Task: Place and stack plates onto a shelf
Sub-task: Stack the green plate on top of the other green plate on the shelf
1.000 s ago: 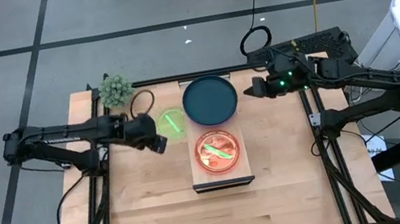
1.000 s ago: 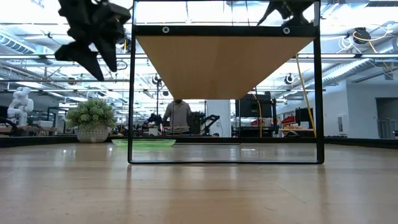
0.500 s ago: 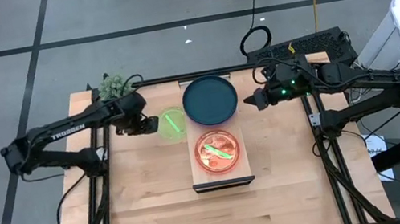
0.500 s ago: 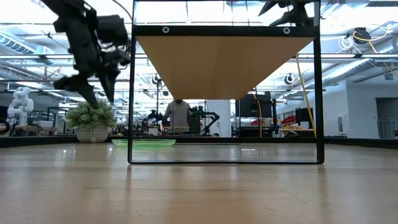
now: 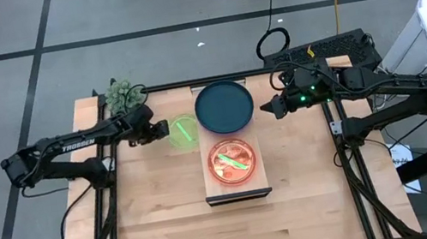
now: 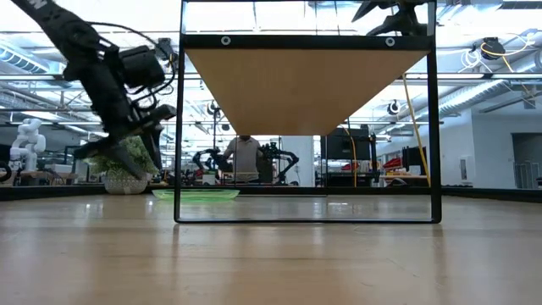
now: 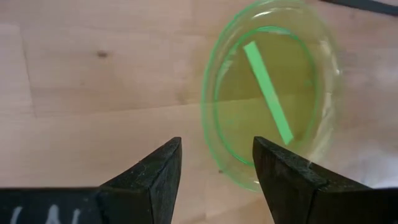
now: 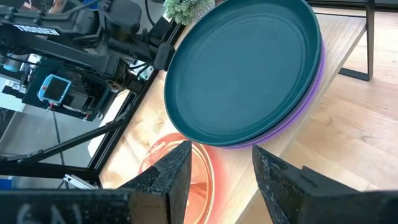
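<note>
A neon green plate (image 5: 183, 131) (image 7: 273, 118) lies flat on the tabletop, left of the shelf (image 5: 212, 196). On the shelf's far end a dark teal plate (image 5: 224, 106) (image 8: 245, 68) rests on a purple one (image 8: 305, 106). A translucent pink plate (image 5: 232, 161) sits on the near end. My left gripper (image 5: 161, 131) (image 7: 217, 155) is open and low above the green plate's left rim, one finger on either side of it, touching nothing. My right gripper (image 5: 268, 107) (image 8: 221, 162) is open and hovers right of the teal plate.
A small potted plant (image 5: 122, 93) (image 6: 125, 165) stands at the table's far left corner, just behind my left arm. The shelf's black frame (image 6: 179, 127) rises in the low view. Bare tabletop (image 5: 161, 224) spreads across the near half. A person (image 6: 244, 159) stands far behind.
My left gripper has swung from over the green plate's near-left side toward the table's far edge, then dropped down to a little above the plate's left rim. My right gripper has shifted slightly toward the teal plate. No plate has moved.
</note>
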`<state>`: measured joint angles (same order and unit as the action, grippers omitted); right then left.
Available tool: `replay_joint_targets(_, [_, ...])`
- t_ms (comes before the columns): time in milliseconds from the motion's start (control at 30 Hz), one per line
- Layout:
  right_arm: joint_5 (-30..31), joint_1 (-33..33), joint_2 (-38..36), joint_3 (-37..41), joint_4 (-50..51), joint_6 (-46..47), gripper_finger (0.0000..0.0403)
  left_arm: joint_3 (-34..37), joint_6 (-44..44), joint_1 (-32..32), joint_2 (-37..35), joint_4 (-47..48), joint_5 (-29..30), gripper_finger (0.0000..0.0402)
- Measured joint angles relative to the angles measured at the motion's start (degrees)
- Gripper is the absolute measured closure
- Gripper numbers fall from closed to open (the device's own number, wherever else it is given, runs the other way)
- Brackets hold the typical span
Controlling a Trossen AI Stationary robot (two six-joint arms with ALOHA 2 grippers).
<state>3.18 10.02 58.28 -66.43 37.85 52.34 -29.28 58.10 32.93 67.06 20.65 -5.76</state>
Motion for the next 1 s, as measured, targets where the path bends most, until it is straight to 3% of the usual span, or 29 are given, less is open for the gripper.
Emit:
replay_joint_targets(467, [0.0, 0.0, 0.0, 0.0, 0.0, 0.1, 0.0250, 9.2, 5.3, 0.0, 0.0, -13.3, -0.1, 0.0199])
replay_joint_targets(1000, [2.8, 0.0, 0.0, 0.0, 0.0, 0.1, 0.0250, 9.3, 4.0, 0.0, 4.3, -19.2, 0.9, 0.0199])
